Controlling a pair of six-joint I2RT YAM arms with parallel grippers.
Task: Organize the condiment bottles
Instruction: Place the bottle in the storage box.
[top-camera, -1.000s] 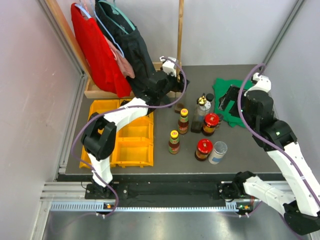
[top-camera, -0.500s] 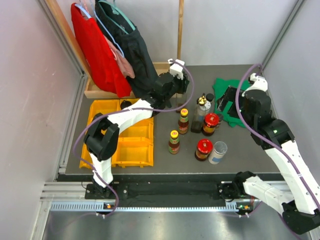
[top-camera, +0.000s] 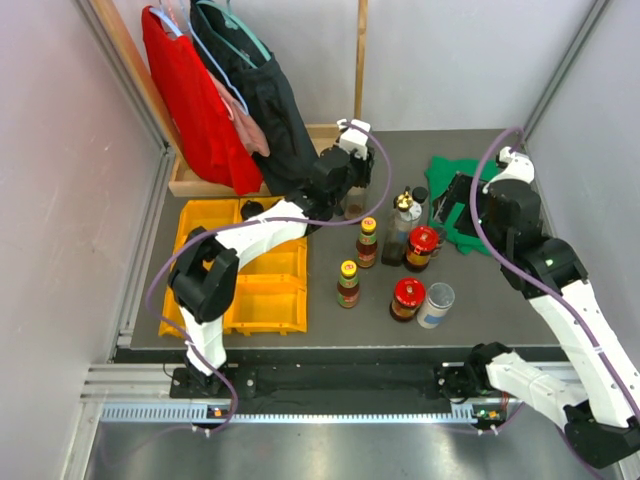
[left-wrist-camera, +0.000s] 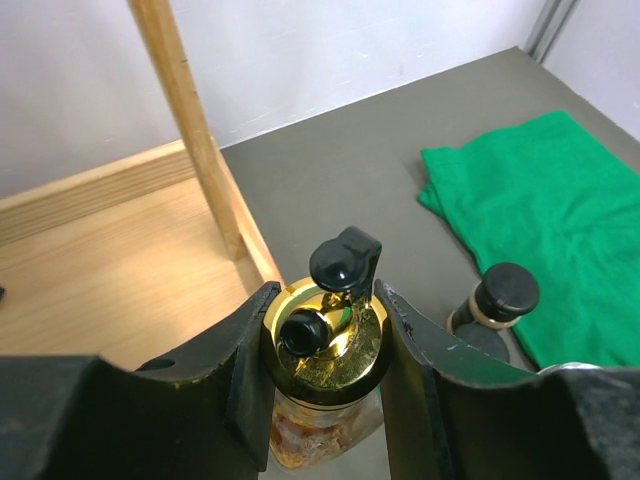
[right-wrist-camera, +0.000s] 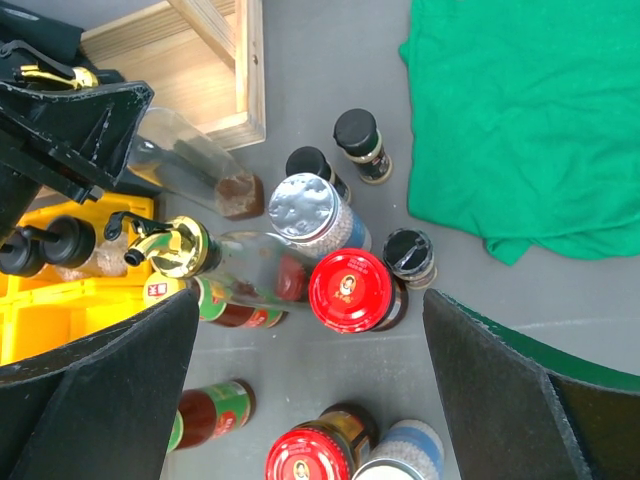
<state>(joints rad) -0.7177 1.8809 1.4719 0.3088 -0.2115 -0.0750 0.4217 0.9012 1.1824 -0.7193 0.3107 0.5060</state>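
My left gripper (left-wrist-camera: 325, 335) is shut on the gold top of a tall clear bottle (left-wrist-camera: 322, 420), which stands by the wooden crate's corner; they also show in the top view (top-camera: 350, 190). The other condiment bottles cluster mid-table: a gold-topped bottle (top-camera: 402, 222), two red-lidded jars (top-camera: 422, 245) (top-camera: 408, 297), a silver-lidded canister (top-camera: 436, 303), two yellow-capped sauce bottles (top-camera: 367, 240) (top-camera: 347, 282). My right gripper (right-wrist-camera: 310, 400) is wide open and empty above them, over a red lid (right-wrist-camera: 351, 290), a silver-lidded canister (right-wrist-camera: 305, 213) and black-capped jars (right-wrist-camera: 357, 135) (right-wrist-camera: 410, 252).
A yellow compartment tray (top-camera: 270, 290) lies at the left with black-capped bottles (right-wrist-camera: 60, 240) in it. A wooden crate (top-camera: 200, 180) with a post and hanging clothes stands at the back left. A green cloth (top-camera: 470, 200) lies at the back right.
My left gripper has closed on the gold-topped bottle. My right arm has shifted slightly left.
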